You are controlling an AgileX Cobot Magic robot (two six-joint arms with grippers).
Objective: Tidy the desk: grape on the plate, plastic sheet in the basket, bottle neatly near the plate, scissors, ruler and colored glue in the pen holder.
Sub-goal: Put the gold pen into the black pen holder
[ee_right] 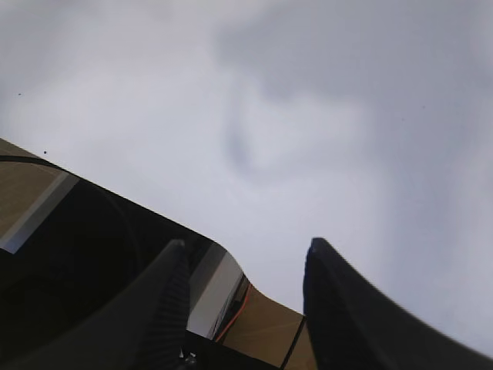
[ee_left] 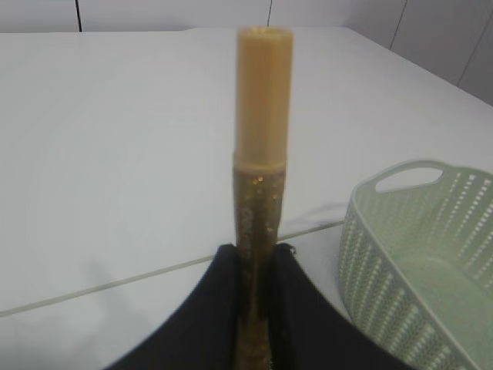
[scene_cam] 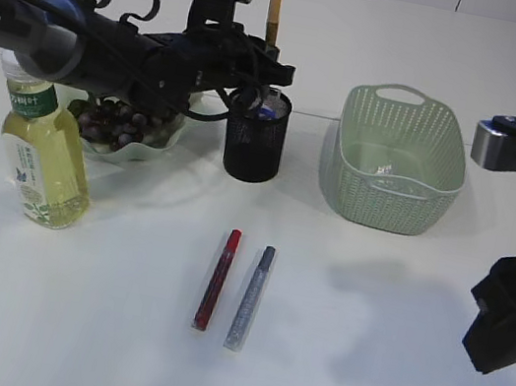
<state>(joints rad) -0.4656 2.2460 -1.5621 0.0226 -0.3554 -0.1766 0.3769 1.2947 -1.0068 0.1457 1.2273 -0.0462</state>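
Note:
My left gripper [scene_cam: 266, 51] [ee_left: 258, 253] is shut on a gold glitter colored glue [scene_cam: 273, 16] [ee_left: 262, 139], held upright with its cap up, just above the black mesh pen holder [scene_cam: 256, 138]. A bluish item shows in the holder's mouth; scissors and ruler cannot be made out. A red glue [scene_cam: 217, 278] and a silver-blue glue [scene_cam: 250, 297] lie side by side on the table in front. Grapes [scene_cam: 110, 122] rest on the white plate [scene_cam: 151, 149]. The yellow-green bottle [scene_cam: 44, 160] stands left of the plate. My right gripper [scene_cam: 503, 331] [ee_right: 246, 245] is open, with nothing between its fingers.
A pale green basket [scene_cam: 399, 158] [ee_left: 416, 254] stands right of the pen holder, with something thin and clear on its floor. The left arm stretches across the plate and the bottle's cap. The right arm stands at the right edge of the table.

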